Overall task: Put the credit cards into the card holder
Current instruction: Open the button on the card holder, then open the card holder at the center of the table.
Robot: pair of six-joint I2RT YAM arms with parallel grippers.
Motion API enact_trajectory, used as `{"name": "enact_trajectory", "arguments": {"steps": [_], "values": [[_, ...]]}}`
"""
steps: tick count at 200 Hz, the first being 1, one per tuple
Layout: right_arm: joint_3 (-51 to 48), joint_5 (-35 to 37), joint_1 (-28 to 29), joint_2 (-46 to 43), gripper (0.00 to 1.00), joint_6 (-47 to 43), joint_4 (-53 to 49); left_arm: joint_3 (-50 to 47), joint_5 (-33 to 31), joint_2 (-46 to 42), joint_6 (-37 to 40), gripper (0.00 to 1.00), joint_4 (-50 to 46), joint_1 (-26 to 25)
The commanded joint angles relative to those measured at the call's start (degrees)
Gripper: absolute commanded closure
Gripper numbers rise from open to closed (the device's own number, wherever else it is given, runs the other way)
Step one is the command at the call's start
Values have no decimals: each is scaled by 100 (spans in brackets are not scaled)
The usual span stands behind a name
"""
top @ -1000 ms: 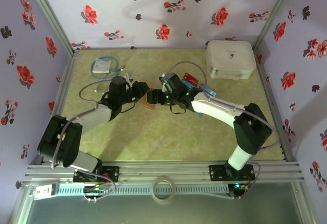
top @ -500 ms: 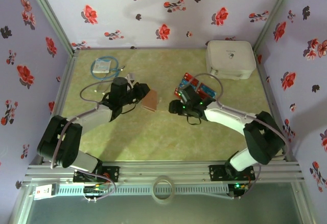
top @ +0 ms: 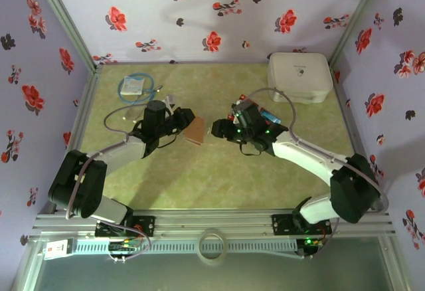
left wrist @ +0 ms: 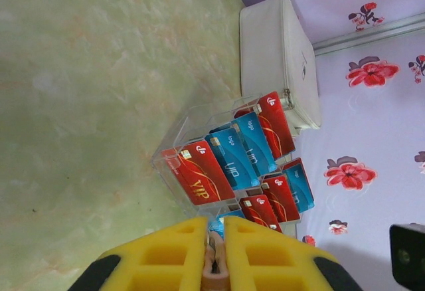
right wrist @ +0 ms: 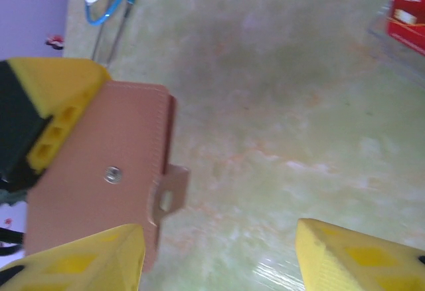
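Here, the left end effector (top: 183,122) is gripping the tan card holder (top: 196,131) by one edge, with its jaws pinched shut on it. It is holding the holder out toward the right arm. In the left wrist view, its yellow fingers (left wrist: 166,254) are pressing together on a thin tan strip of the holder (left wrist: 216,270).

The right end effector (top: 219,130) is hovering just beside the holder's free edge, facing the left one, with its jaws spread wide and gripping nothing. In the right wrist view, the holder (right wrist: 99,185) is lying ahead of that end effector (right wrist: 219,251), toward its left finger (right wrist: 80,258). It is showing a flat outer face with a small metal snap and a short tab sticking out of its edge. A yellow finger of the left end effector (right wrist: 56,98) is clamping its far corner. The holder is clear of the green surface (top: 199,178).

The credit cards (left wrist: 229,165), red and blue, are standing in the compartments of a clear tray (left wrist: 178,131), just beyond the left end effector's fingertips. Behind the tray, a white zip case (left wrist: 275,65) is sitting against the wall. From above, the tray is lying right behind the right end effector, partly covered by its arm. A blue-cable packet (top: 136,85) is resting well behind the left end effector.
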Motion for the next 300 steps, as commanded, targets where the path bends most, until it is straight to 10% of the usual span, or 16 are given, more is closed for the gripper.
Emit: {"name": "enact_trajectory", "arguments": {"steps": [1,58,102,126,184,300], "values": [[276,-326,16,259,40,197,379,-49,-34,-36,149,98,163,32],[386,-353,29,776,54,207,553,-53,-31,-18,140,98,204,19],[456,-365,14,943,100,89,539,-166,-31,119,37,98,456,23],[557,-432,14,786,100,19,417,-318,-33,238,39,94,635,32],[978,-669,236,368,100,40,39,-633,-13,569,261,46,877,94],[651,-885,465,949,100,76,537,-1240,58,893,417,34,1295,363]]}}
